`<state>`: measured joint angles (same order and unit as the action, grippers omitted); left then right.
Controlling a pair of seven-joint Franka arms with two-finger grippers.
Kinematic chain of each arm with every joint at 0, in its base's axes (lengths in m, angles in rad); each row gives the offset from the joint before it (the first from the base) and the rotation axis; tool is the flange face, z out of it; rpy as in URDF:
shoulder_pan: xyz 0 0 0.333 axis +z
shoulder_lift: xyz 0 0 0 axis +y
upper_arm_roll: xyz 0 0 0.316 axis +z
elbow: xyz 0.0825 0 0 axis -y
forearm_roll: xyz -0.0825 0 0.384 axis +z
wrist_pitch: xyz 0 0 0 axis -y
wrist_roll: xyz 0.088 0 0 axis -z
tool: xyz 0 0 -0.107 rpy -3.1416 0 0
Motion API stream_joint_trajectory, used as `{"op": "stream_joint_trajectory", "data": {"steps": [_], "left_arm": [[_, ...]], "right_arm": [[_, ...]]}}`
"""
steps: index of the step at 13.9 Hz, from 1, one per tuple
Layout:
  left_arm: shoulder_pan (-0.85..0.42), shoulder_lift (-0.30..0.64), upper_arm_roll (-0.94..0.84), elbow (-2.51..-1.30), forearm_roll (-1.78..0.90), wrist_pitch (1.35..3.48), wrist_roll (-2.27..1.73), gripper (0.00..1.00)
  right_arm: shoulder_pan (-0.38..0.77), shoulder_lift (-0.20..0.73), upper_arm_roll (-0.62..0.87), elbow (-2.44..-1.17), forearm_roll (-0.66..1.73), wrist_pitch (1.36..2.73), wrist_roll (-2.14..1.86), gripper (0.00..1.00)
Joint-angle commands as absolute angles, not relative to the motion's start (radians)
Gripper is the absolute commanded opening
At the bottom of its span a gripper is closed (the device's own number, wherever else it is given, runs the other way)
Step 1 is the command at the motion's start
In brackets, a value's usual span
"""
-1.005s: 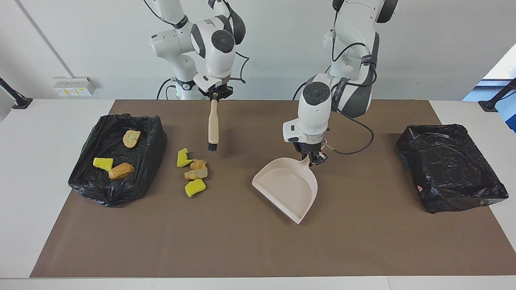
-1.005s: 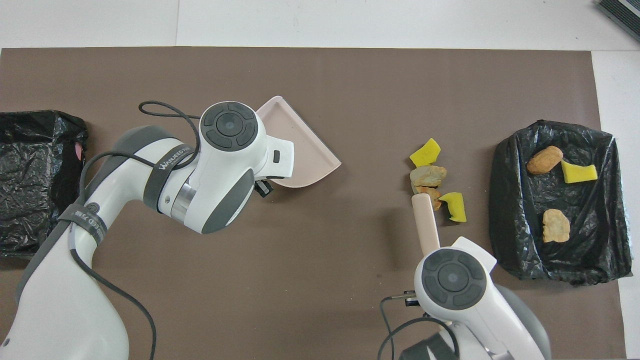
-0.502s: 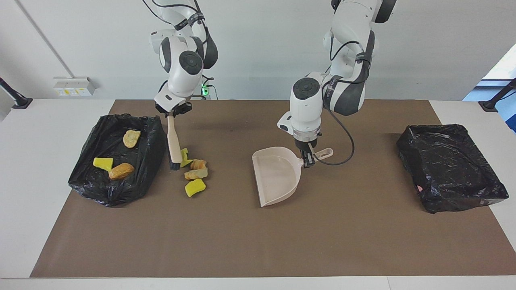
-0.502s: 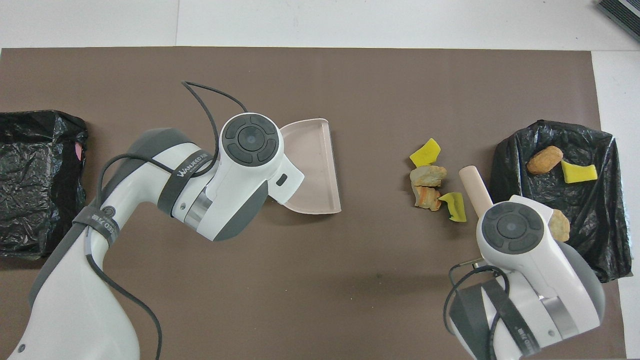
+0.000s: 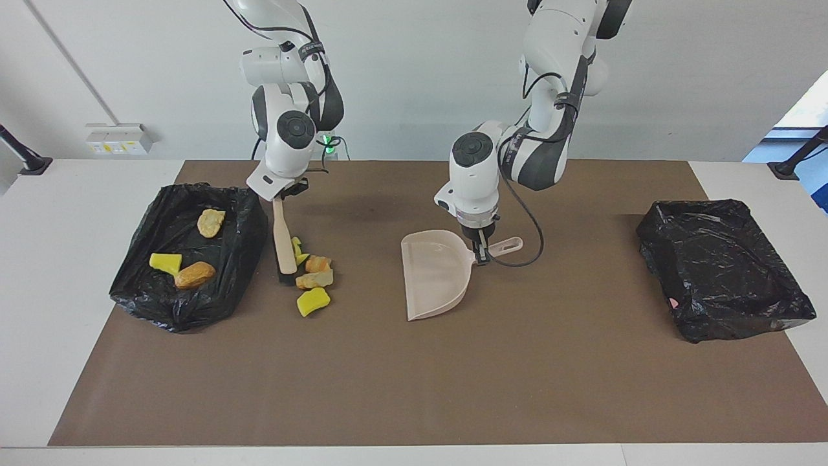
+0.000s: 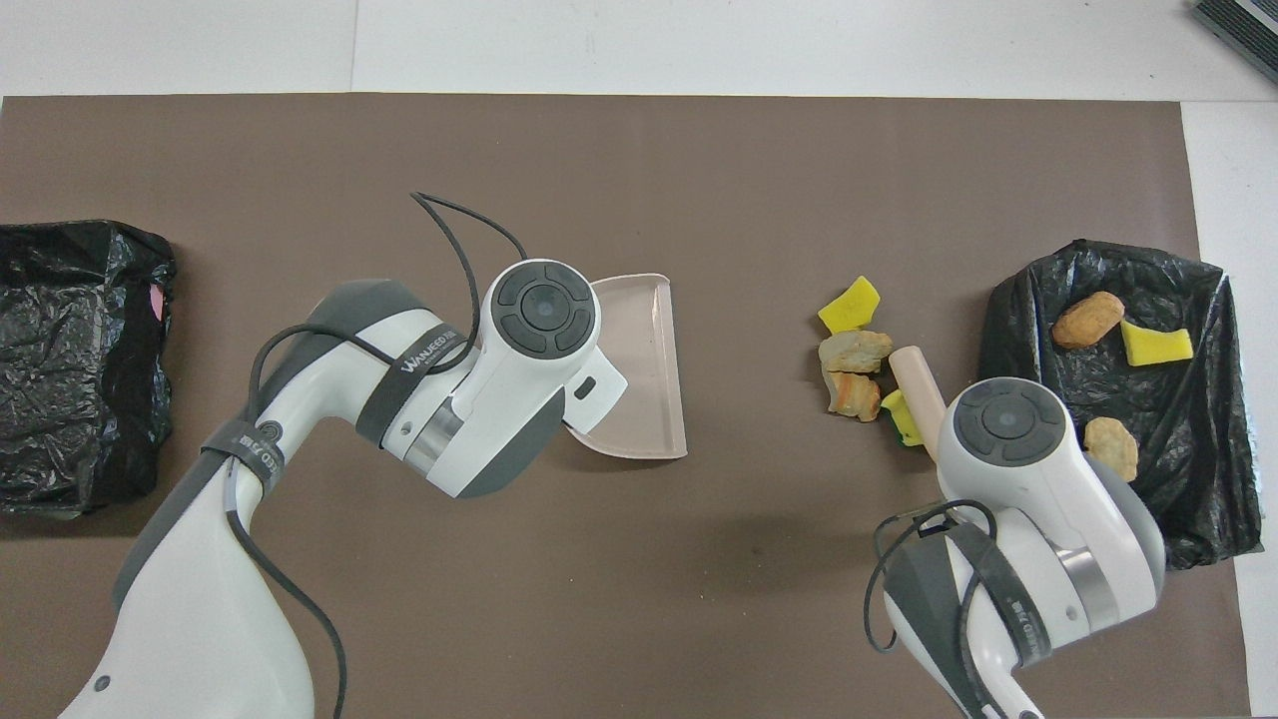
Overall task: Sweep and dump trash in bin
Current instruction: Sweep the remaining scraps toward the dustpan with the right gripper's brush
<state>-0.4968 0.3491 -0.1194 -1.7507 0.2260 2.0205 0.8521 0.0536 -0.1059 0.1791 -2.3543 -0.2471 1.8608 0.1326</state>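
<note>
Surface: white, covered by a brown mat across most of it.
Right claw: clamped on the top end of the brush handle, over the mat just beside the trash pile, toward the right arm's end.
Brush: beige handle hangs nearly upright, dark bristles at the bottom, down at mat level between the pile and the bin w/ scraps; bristles touch or nearly touch the pile, can't tell which.
Left claw: gripping the dustpan by the neck of its handle, approx. mid-surface.
Dustpan: beige plastic, lies low on the mat, open mouth turned toward the trash pile, well apart from it; handle loop sticks out toward the left arm's end.
Trash on mat: small cluster of four scraps, i.e. two yellow sponge wedges and two tan bread-like chunks, touching or nearly so; the wedge nearest the robots is partly hidden by the brush handle.
Bin w/ scraps: lined w/ black plastic, at the right arm's end, just beside the pile; holds one yellow wedge and two tan chunks.
2nd bin: also black-lined, at the left arm's end, well apart from the dustpan; a small pinkish spot shows on its wall.
Wall: white, w/ a socket box at the right arm's end.
</note>
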Motion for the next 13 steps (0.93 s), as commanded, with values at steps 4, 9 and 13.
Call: {"op": "stream_joint_trajectory", "data": {"steps": [4, 9, 13], "left_arm": [[-0.529, 0.334, -0.107, -1.796, 0.259, 2.04, 0.724, 0.0], [-0.543, 0.304, -0.109, -1.856, 0.299, 2.048, 0.723, 0.0], [-0.54, 0.298, -0.109, -1.87, 0.299, 2.054, 0.723, 0.0]], "right_arm": [[0.2, -0.008, 0.187, -2.283, 0.008, 1.896, 0.17, 0.0], [0.297, 0.034, 0.19, -2.281, 0.234, 1.979, 0.206, 0.0], [0.322, 0.037, 0.192, -2.276, 0.484, 2.002, 0.206, 0.0]]}}
